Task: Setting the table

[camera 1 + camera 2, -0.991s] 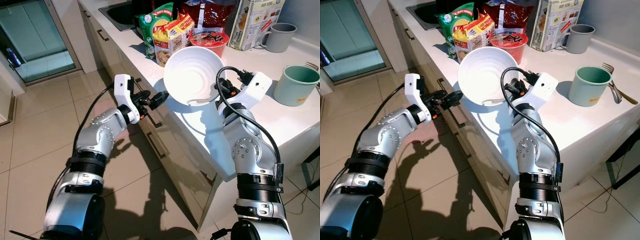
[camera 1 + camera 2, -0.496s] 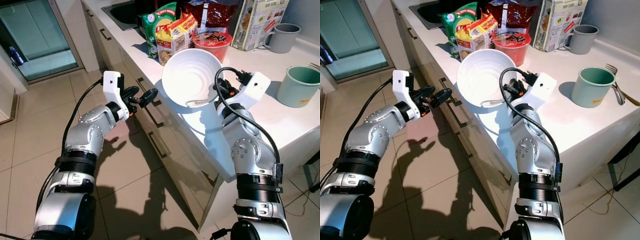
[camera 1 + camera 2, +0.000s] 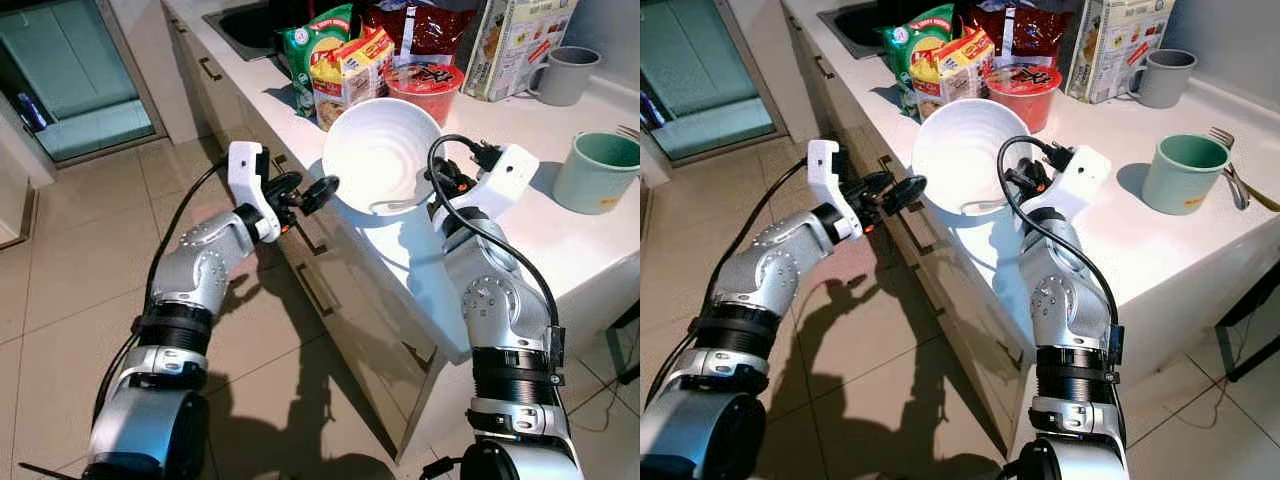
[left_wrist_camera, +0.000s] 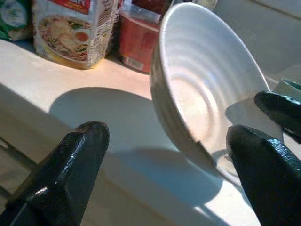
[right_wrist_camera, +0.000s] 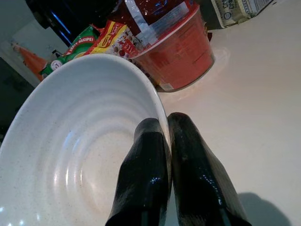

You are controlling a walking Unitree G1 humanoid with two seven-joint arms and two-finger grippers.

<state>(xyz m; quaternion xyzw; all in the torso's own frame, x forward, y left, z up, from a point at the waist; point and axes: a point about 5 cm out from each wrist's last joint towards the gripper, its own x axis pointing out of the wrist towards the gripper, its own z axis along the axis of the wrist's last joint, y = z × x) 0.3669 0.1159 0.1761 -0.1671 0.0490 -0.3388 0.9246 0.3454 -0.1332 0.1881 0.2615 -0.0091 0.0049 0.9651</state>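
Right gripper (image 5: pixel 162 155): pinching the bowl (image 3: pixel 380 155) rim, tilting it above the desk (image 3: pixel 520 225).
Left gripper (image 3: pixel 305 190): hovering spread at bowl's 9 o'clock.

Fork (image 3: pixel 1238 183) half hidden behind green mug (image 3: pixel 1183 172); cereal box (image 3: pixel 1110 40) top cropped.

A white worktop (image 3: pixel 590 240) runs from 12 o'clock down toward 4 o'clock, with a dark sink (image 3: pixel 245 25) at its far end. Below it, pale cabinet drawers (image 3: pixel 340 300) carry dark bar handles. Beige floor tiles (image 3: pixel 60 290) catch hard shadows. At 10 o'clock stands a glass door (image 3: pixel 70 70).
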